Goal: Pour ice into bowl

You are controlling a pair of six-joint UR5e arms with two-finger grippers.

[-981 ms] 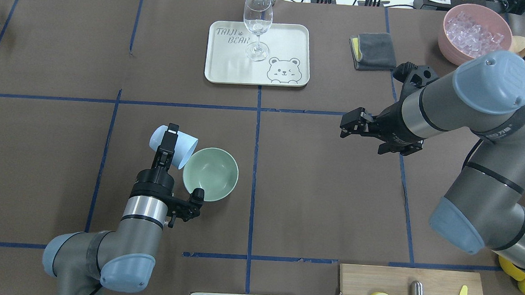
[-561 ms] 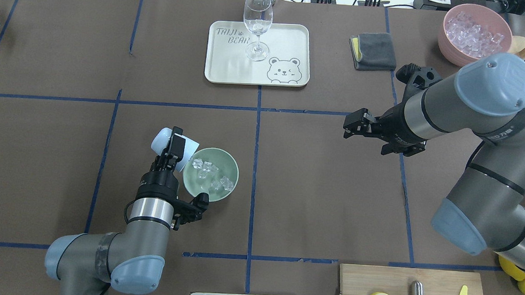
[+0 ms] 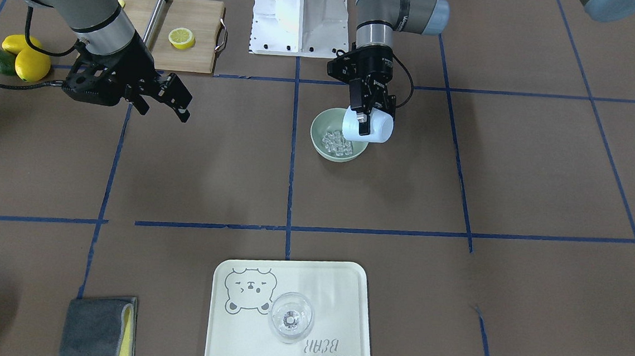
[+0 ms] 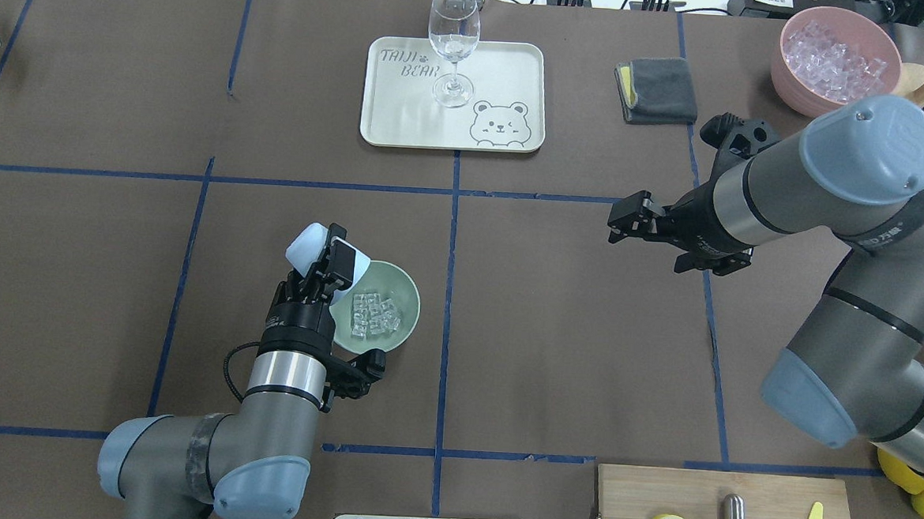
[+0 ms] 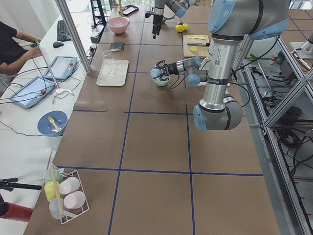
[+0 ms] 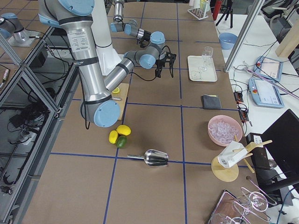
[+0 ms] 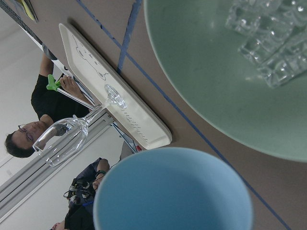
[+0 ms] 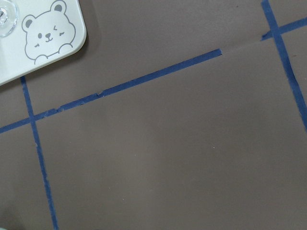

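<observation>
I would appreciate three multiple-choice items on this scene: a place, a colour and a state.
1. Where does the wine glass stand? A cutting board; B bear tray; C grey cloth.
2. What colour is the cup in the left pincer? A pink; B yellow; C pale blue.
3. How is the right pincer? A open, empty; B shut on a lemon; C shut on a knife.
Answers: B, its foot rests on the tray; C, the tilted cup over the bowl of ice is pale blue; A, its fingers spread around nothing.
</observation>
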